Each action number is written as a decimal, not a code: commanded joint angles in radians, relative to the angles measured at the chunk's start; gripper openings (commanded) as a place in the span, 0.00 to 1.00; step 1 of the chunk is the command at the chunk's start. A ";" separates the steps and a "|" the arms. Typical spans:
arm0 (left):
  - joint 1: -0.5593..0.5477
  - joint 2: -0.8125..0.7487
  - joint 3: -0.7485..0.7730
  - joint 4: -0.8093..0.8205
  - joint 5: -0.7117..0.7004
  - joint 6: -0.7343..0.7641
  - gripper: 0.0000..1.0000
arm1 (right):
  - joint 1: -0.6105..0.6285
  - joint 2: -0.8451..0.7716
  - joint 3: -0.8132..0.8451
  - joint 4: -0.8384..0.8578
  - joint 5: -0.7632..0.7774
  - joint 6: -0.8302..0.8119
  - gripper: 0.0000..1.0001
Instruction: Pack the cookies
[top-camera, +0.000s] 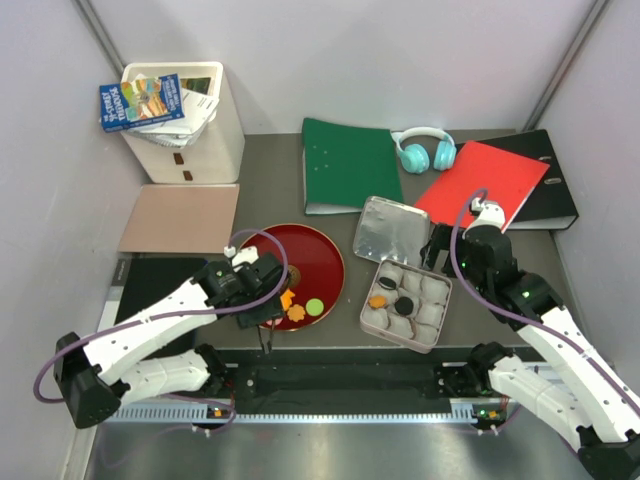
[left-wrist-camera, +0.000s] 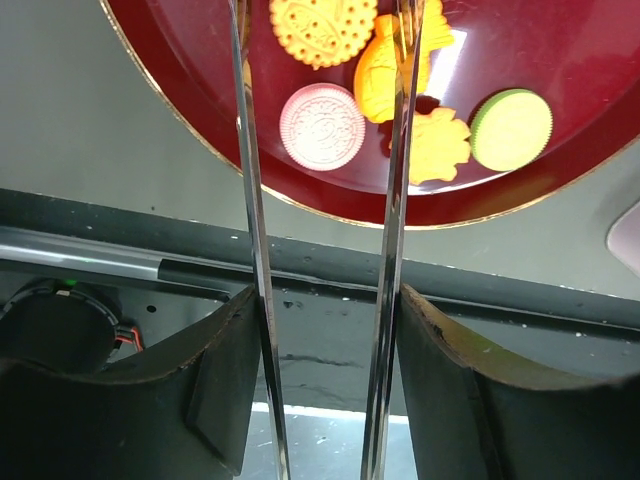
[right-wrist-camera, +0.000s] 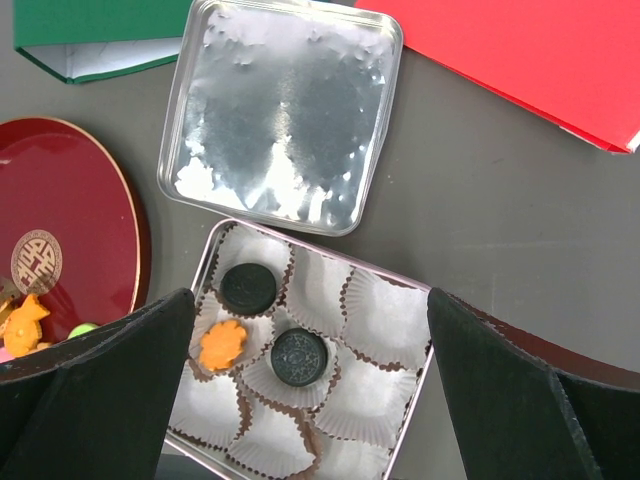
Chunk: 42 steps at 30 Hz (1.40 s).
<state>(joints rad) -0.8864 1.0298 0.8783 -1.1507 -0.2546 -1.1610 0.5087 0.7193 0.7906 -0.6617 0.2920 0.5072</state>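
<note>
Several cookies lie on the red plate (top-camera: 322, 250): a pink round (left-wrist-camera: 322, 126), an orange round (left-wrist-camera: 322, 28), a green round (left-wrist-camera: 511, 129) and orange shaped ones (left-wrist-camera: 440, 145). My left gripper (left-wrist-camera: 328, 300) is part open on metal tongs (left-wrist-camera: 250, 200). The tong blades are spread on either side of the pink cookie and reach past the top of the view. My left gripper (top-camera: 262, 305) is over the plate's near edge. The open tin (right-wrist-camera: 205, 260) of paper cups holds two black sandwich cookies (right-wrist-camera: 299, 357) and an orange flower (right-wrist-camera: 222, 343). My right gripper (right-wrist-camera: 310, 300) is open and empty above the tin.
The tin's lid (top-camera: 390, 230) lies beyond the tin (top-camera: 440, 335). Behind are a green folder (top-camera: 345, 165), teal headphones (top-camera: 425, 150), a red folder (top-camera: 490, 180) on a black binder (top-camera: 555, 195), a white bin (top-camera: 195, 125) with books, and a tan board (top-camera: 180, 218).
</note>
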 joint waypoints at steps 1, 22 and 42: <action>-0.005 0.003 -0.002 -0.007 -0.021 -0.020 0.59 | 0.010 -0.014 0.002 0.033 -0.002 0.011 0.99; -0.005 0.028 0.056 -0.007 -0.032 0.032 0.35 | 0.010 -0.004 0.004 0.039 -0.008 0.017 0.99; -0.003 0.145 0.205 -0.023 -0.074 0.116 0.60 | 0.010 -0.015 -0.002 0.036 0.003 0.013 0.99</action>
<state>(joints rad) -0.8864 1.1515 1.0641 -1.1778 -0.3061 -1.0588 0.5087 0.7155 0.7792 -0.6571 0.2859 0.5175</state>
